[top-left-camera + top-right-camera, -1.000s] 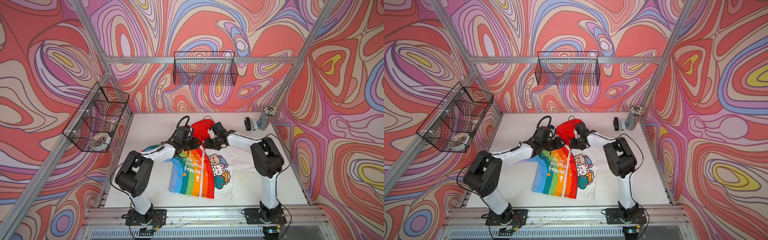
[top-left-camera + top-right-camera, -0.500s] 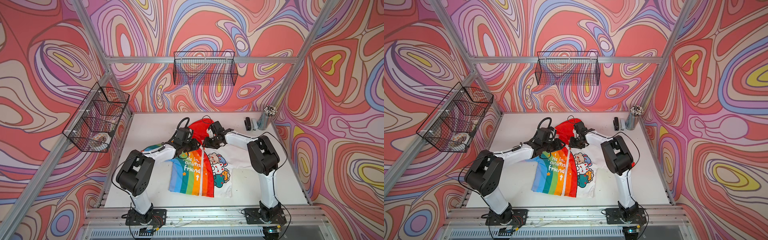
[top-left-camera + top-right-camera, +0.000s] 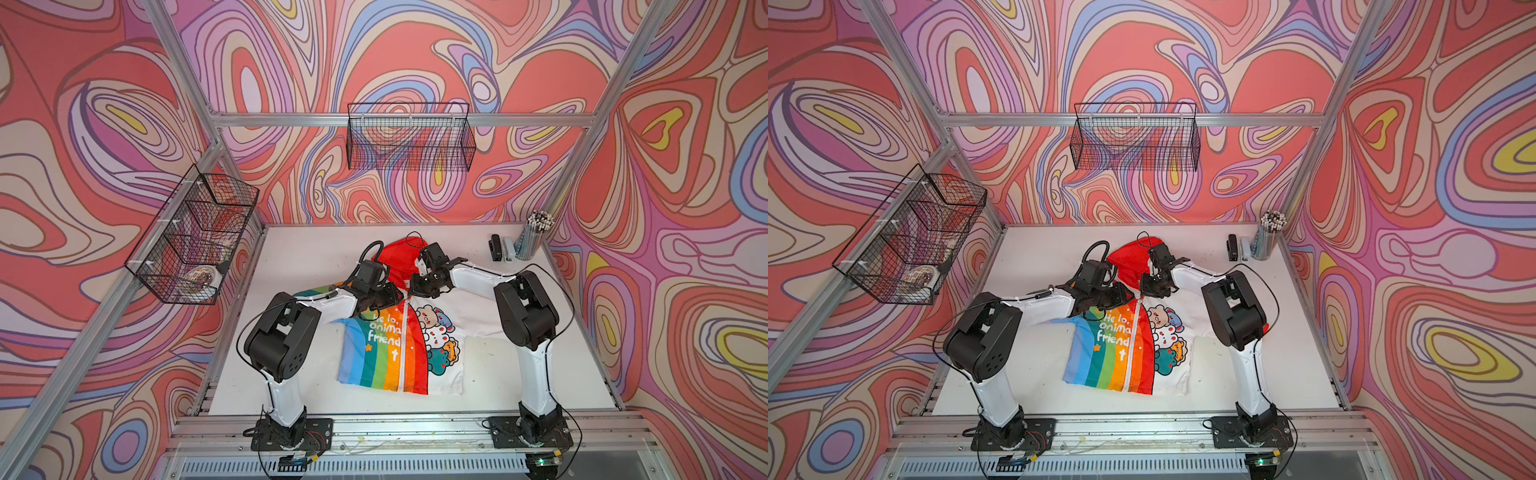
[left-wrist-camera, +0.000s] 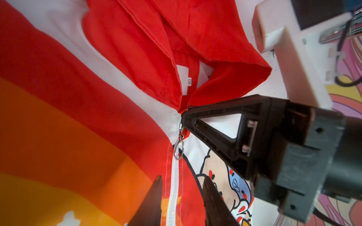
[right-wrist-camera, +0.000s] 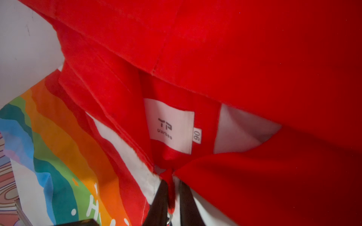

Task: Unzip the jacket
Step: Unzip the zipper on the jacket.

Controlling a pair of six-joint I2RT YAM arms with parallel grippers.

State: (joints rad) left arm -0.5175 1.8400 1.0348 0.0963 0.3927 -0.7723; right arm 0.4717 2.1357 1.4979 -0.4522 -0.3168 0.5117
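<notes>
The zipper ring (image 4: pixel 178 149) lay just far of the left gripper's (image 4: pixel 182 177) part-open fingers (image 4: pixel 150 207) straddling the zipper (image 4: pixel 173 195), the right gripper (image 5: pixel 172 183) pinching the jacket's (image 3: pixel 374 353) neck beyond.

Swirl-patterned walls (image 3: pixel 415 62), aluminium frame (image 3: pixel 291 120), back-wall wire basket (image 3: pixel 409 141), white tabletop (image 3: pixel 299 257).

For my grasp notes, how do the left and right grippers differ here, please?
The right gripper is shut on the jacket's collar; the left gripper is open, straddling the zipper. The right sits on the ring pull's hood side, the left on the opposite side. Both have black fingers.
</notes>
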